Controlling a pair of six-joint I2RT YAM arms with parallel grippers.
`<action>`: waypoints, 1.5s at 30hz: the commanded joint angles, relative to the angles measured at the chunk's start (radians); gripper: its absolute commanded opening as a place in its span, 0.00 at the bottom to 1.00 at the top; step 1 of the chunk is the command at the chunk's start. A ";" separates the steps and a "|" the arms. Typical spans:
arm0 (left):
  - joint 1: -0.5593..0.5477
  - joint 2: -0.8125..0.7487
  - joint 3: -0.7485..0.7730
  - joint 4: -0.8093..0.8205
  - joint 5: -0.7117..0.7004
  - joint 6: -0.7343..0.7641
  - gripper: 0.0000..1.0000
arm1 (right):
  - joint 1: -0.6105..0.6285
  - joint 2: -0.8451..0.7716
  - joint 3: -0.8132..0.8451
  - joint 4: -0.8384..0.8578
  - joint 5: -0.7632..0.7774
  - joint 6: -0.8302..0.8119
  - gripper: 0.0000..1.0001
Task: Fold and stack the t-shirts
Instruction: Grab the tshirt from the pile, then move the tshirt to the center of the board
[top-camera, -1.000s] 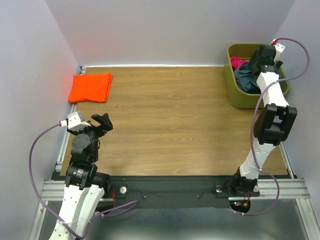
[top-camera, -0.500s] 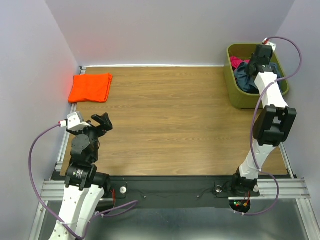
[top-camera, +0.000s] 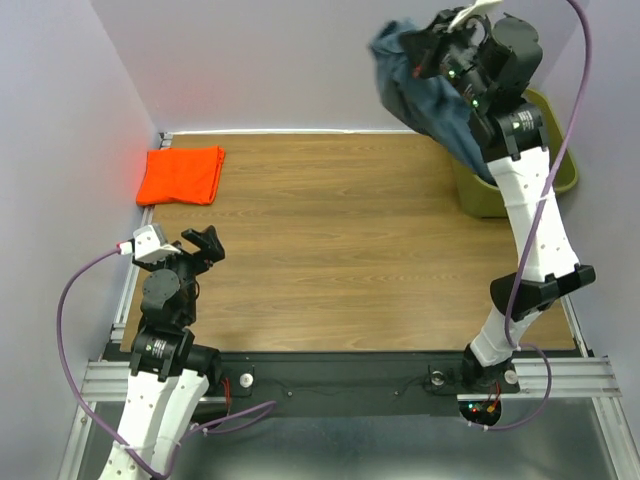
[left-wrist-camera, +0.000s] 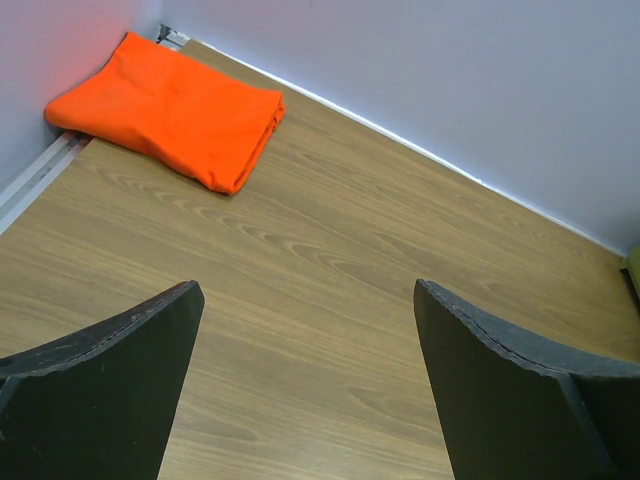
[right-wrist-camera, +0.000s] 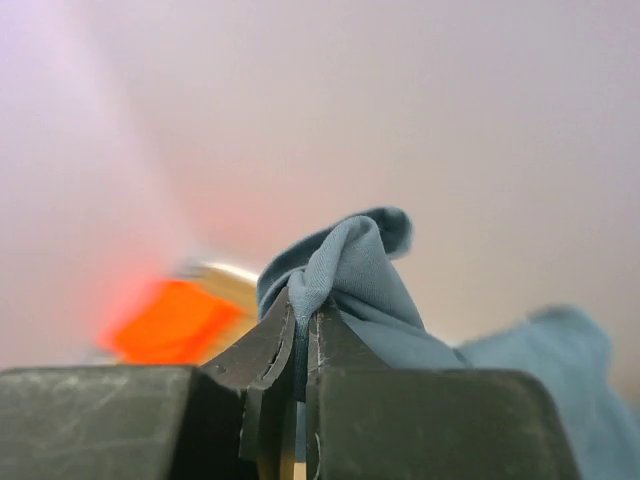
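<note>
T-shirts sit well apart at this moment. The blue-grey t-shirt (top-camera: 425, 100) hangs in the air above the far right corner of the surface (top-camera: 340, 230), pinched by the right pincer (top-camera: 428, 55), whose arm is stretched up high. In the right wrist view the two dark fingers (right-wrist-camera: 270, 350) are pressed together on a bunched fold of the blue-grey cloth (right-wrist-camera: 350, 265), which pokes up above the tips while the rest trails away to the right. From above, the shirt drapes down in a crumpled mass, and its lower end overlaps the left side of the olive green bin (top-camera: 562, 170) standing at the far right; whether it touches the bin cannot be told.

The orange t-shirt (top-camera: 182, 173) lies folded into a neat flat rectangle in the far left corner of the surface, against the side wall (top-camera: 70, 150). The left wrist view shows it (left-wrist-camera: 170, 108) as a thick stack of layers with its folded edge toward the camera.

The left pincer (top-camera: 205, 243) hovers near the front left of the surface with its fingers (left-wrist-camera: 110, 380) spread wide, gripping nothing, bare wood grain between them.
</note>
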 joint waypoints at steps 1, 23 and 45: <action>-0.005 -0.020 0.006 0.033 -0.024 0.011 0.98 | 0.100 -0.002 0.050 0.172 -0.325 0.159 0.01; -0.005 -0.002 0.004 0.024 -0.009 0.003 0.98 | 0.186 -0.254 -0.484 0.496 -0.129 0.070 0.01; -0.039 0.610 0.121 -0.048 0.287 -0.078 0.95 | -0.041 -0.462 -1.294 0.083 0.146 0.186 0.81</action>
